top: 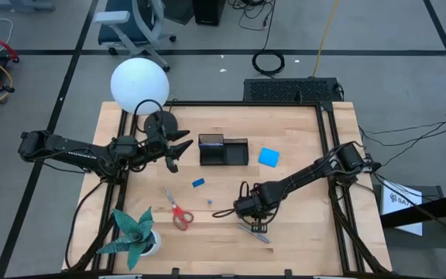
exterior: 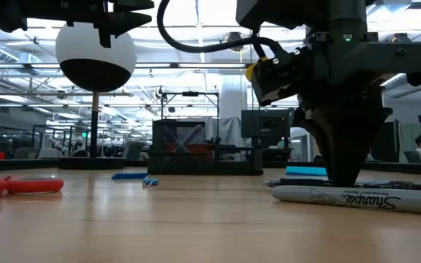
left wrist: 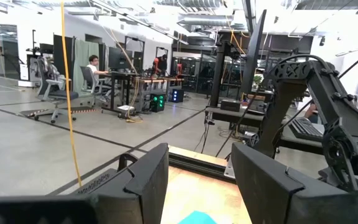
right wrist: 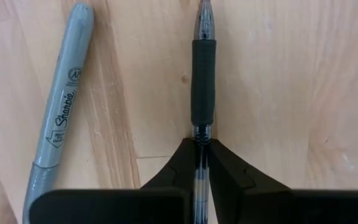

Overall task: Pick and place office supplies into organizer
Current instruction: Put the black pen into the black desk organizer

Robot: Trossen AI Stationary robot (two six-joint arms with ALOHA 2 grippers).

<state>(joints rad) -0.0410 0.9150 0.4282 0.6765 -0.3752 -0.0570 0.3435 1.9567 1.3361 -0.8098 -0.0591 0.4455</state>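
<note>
Light wood surface (top: pixel 300 232) in an open lab hall with a grey floor; a seated person (left wrist: pixel 94 65) works at a far desk. Right pincer (right wrist: pixel 201 155) is down at the near edge, pinching a black-grip pen (right wrist: pixel 202 81); a grey marker (right wrist: pixel 58 124) lies beside it. Left pincer (top: pixel 178 149) hovers spread, left of the black organizer (top: pixel 223 150). Red scissors (top: pixel 178 211) and blue pad (top: pixel 269 157) lie loose.

grey floor (top: pixel 45 35), office chair (top: pixel 134 23)

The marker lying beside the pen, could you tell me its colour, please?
Grey marker, with dark lettering; right wrist view shows it best.
</note>
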